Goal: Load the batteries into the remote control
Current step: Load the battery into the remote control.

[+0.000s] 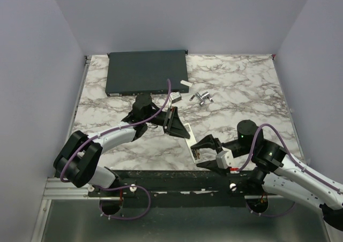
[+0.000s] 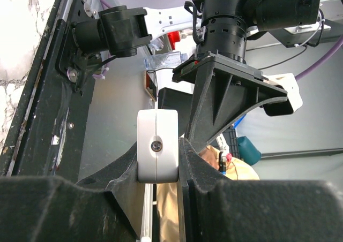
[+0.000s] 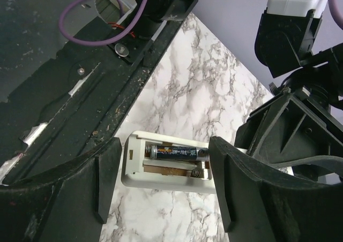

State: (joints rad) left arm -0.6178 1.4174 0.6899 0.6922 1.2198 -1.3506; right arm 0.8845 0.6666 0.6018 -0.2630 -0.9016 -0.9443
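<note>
The white remote control (image 3: 161,176) lies with its back open toward the right wrist camera. One dark battery (image 3: 177,153) sits in the upper slot. The lower slot holds only a spring. My right gripper (image 3: 166,191) is open, with a finger on each side of the remote's open end, not touching it; the top view also shows it (image 1: 202,153). My left gripper (image 2: 158,164) is shut on the remote's other end (image 2: 157,143), near the table's middle (image 1: 183,130). Two small cylinders (image 1: 201,97) that look like loose batteries lie farther back.
A large flat dark-grey box (image 1: 147,70) lies at the back left. A small white cover piece (image 1: 185,83) lies by its right corner, and another small white piece (image 1: 176,98) lies just in front of it. The black mounting rail (image 1: 171,180) runs along the near edge.
</note>
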